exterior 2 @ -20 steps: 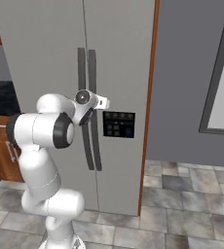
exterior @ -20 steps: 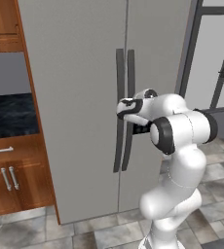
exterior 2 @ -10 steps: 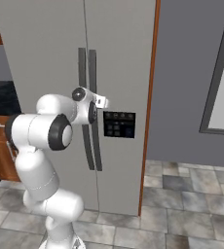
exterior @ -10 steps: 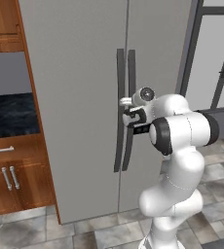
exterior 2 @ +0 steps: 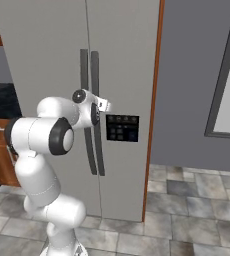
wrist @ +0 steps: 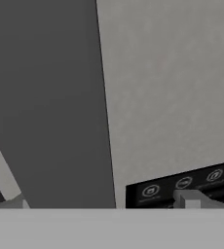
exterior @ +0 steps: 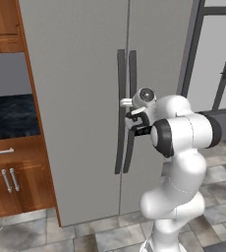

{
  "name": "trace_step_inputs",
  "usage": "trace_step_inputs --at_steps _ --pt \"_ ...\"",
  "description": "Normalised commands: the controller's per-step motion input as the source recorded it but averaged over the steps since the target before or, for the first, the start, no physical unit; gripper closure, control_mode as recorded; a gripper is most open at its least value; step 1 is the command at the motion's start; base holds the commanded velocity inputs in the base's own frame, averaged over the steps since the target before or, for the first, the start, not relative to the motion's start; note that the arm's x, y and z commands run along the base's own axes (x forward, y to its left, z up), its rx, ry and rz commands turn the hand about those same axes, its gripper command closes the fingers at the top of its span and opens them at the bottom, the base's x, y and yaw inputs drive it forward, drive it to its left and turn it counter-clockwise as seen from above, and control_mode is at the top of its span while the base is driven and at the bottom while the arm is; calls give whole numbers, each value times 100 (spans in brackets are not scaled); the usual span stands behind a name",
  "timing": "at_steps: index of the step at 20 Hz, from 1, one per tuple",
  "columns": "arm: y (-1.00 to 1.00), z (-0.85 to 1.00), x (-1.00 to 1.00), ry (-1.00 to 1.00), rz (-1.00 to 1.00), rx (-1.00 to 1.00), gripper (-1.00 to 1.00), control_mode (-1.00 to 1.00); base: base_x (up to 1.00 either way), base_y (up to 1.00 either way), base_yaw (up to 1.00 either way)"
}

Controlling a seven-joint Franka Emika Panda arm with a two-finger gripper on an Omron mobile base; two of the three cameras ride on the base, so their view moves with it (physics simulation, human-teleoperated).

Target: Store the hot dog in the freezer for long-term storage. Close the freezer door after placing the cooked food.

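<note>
The freezer (exterior: 85, 98) stands tall and grey before the robot, both doors shut, with brown wooden cabinets (exterior: 12, 177) and a dark counter (exterior: 9, 115) off to one side. The freezer door (exterior 2: 124, 75) is the panel carrying the small dark control panel (exterior 2: 122, 128). Its long dark handle (exterior: 132, 110) runs straight up and down along the door's inner edge, just beside the twin door's handle (exterior: 120, 110).

The gripper (exterior: 133, 117) sits right at those two handles, about halfway up them, and points in at the door face. In the hand view the dark handle (wrist: 50, 107) fills one side at very close range, with the grey door and control panel beside it.

The jaws look released and spread wide, grasping nothing. For a pull, I would judge, they must straddle that upright bar across its width.

I cannot spot the hot dog anywhere.
</note>
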Motion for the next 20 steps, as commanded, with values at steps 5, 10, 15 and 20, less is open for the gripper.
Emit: trace_step_inputs --at_steps 5,10,15,20 --pt "-3 44 63 19 0 2 -100 -100 0 0 0" --pt "-6 20 62 2 0 0 -100 -100 0 0 0" --pt "-2 22 76 0 2 0 -100 -100 0 0 0" --pt "0 61 99 2 0 0 -100 -100 0 0 0"
